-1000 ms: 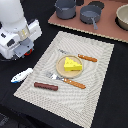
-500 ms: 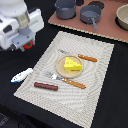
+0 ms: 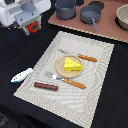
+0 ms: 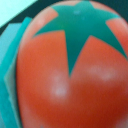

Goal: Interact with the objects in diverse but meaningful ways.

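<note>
My gripper hangs above the dark table at the exterior view's upper left, shut on the red tomato. In the wrist view the tomato fills the picture, its green star top showing. The yellow cheese wedge lies on the round tan plate in the middle of the beige mat. Near the mat's front edge lies the brown sausage. The white-and-blue fish piece rests on the table off the mat's left side. The grey two-handled pot stands at the back.
An orange-handled fork and knife flank the plate on the mat. A dark pan and a bowl sit on the brown board at the back right.
The arm has risen and shifted toward the back and the exterior view's right, carrying the tomato. Everything on the mat has stayed where it was.
</note>
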Robot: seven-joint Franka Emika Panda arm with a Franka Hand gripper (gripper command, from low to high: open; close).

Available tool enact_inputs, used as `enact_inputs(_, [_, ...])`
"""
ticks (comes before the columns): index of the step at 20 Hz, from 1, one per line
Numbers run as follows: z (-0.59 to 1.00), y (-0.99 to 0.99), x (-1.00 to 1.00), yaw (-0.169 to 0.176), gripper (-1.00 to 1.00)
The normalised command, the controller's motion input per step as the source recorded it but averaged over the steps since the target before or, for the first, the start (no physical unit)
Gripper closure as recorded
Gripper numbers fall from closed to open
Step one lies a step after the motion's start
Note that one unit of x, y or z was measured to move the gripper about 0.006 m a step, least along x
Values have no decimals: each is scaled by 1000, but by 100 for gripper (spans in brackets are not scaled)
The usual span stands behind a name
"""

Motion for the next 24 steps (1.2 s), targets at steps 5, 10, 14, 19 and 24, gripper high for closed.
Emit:
enact_inputs(5, [381,262,874,-52,100])
enact_inputs(10, [261,227,957,-45,100])
enact_inputs(14, [191,235,955,-43,100])
enact_inputs(19, [137,224,951,-49,100])
enact_inputs(24, [48,268,914,-49,100])
